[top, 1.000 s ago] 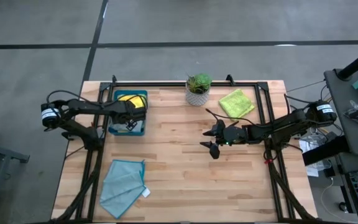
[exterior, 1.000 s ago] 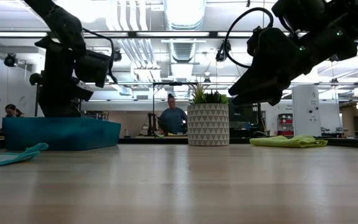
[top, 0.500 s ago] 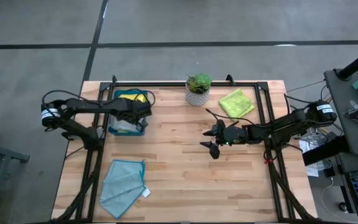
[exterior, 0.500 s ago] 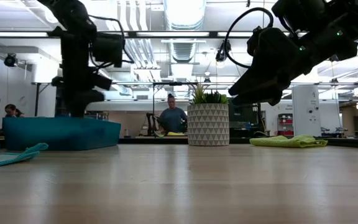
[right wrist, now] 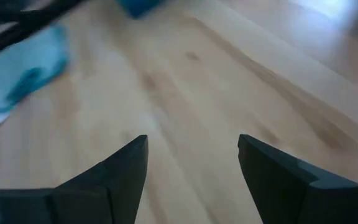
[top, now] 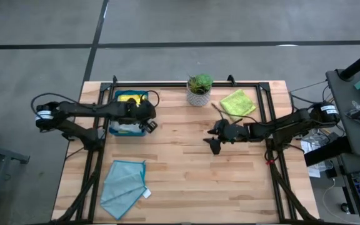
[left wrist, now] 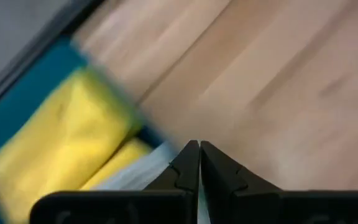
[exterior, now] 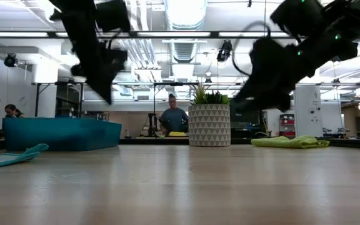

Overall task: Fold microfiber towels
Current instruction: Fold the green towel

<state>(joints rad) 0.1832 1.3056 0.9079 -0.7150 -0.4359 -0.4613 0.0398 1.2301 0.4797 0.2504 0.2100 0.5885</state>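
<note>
Two dark arms reach over the wooden worktop from opposite sides. One, the left arm, stretches from the left edge toward the middle, and its left gripper sits at the tray's inner edge, raised above the tray in the low view; the jaws are clenched tight with nothing visibly between them, and its wrist view shows the fingertips pressed together over the tray's corner. In the tray, just beside those jaws, lie a yellow towel as a rolled bundle toward the far end and a pale grey towel toward the near end. The right arm reaches in from the right edge, its right gripper hanging above bare wood near the worktop's centre, jaws part open and holding nothing, both fingers spread in its wrist view. A lime green towel lies flat and folded near the far right, its long axis slanting, well behind the right jaws. A light teal towel with a white tag lies spread and rumpled at the near left, long axis running front to back, well apart from both jaws. A potted plant stands at the far edge.
</note>
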